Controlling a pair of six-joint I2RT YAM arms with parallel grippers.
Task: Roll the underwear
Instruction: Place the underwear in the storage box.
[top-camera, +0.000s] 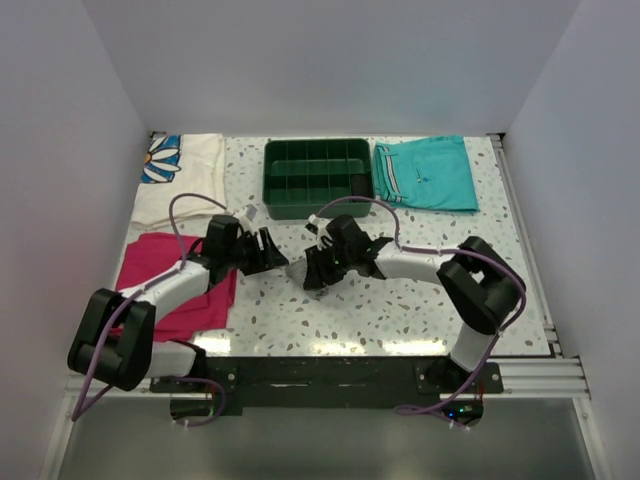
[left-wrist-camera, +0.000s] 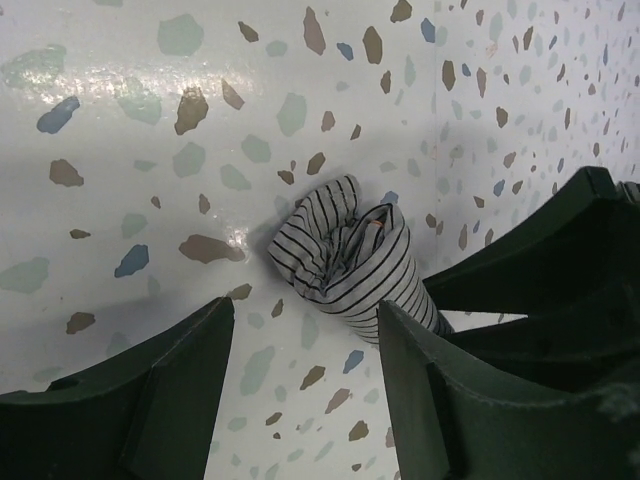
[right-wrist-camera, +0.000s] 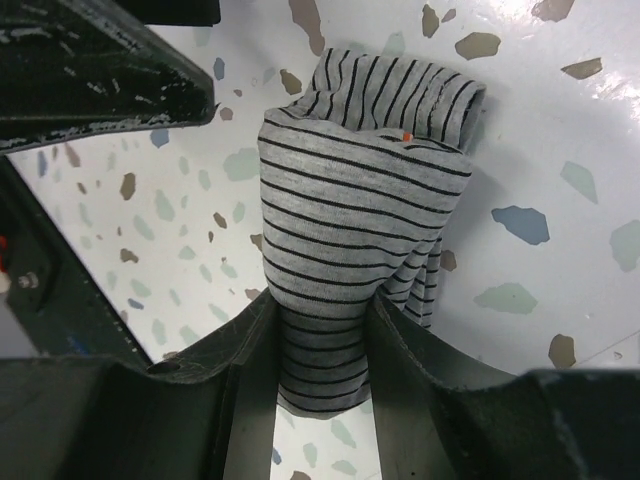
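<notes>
Two claws meet here: the right claw (right-wrist-camera: 320, 305) is clamped on one end of the underwear (right-wrist-camera: 360, 200), a loose striped roll lying on the desk (top-camera: 400, 300) between the arms, and the left claw (left-wrist-camera: 305, 318) stands apart close by, so it should probably tuck the free end snugly against a firm pinch.

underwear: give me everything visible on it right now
The underwear is soft grey cloth with thin dark stripes and a speck of reddish trim, bunched into a loose, wrinkled roll. It rests on the speckled tabletop, nearer the arms than the green tray. The right gripper pinches one end between its fingers; the other end lies free. The left gripper is open close beside it; whether it touches the cloth is unclear.
</notes>
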